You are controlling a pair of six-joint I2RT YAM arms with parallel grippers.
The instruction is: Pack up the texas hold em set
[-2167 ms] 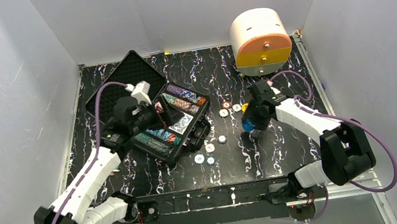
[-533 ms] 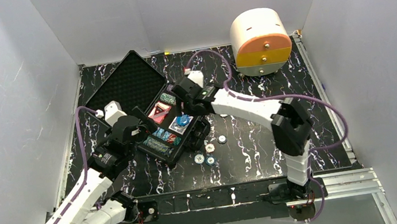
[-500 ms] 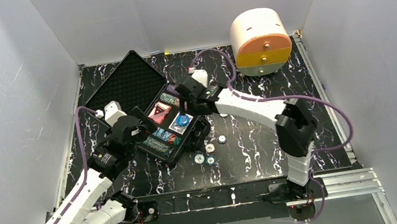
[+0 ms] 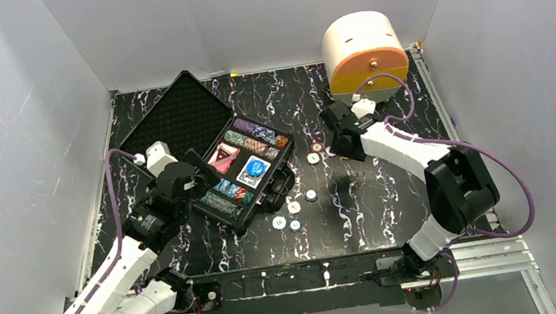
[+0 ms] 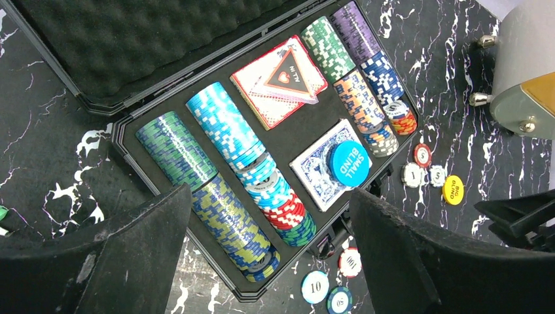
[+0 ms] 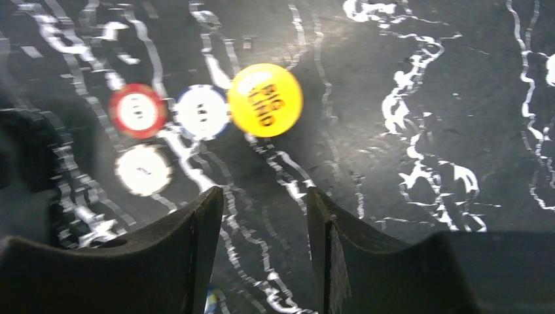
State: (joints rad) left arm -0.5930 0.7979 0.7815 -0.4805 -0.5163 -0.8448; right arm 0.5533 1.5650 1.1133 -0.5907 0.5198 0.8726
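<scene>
black white-veined tabletop (image 4: pixel 383 212), open chip case (image 4: pixel 177 125) on it, plain white walls (image 4: pixel 256 14)

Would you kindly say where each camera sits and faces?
Top external: high behind the bases, facing down at the open black plastic case; both arms show.
Left wrist: left arm, facing down into that case; own fingers show.
Right wrist: right arm, facing down at the round yellow plastic disc; own fingers show.
Both wrist views share that disc.
</scene>
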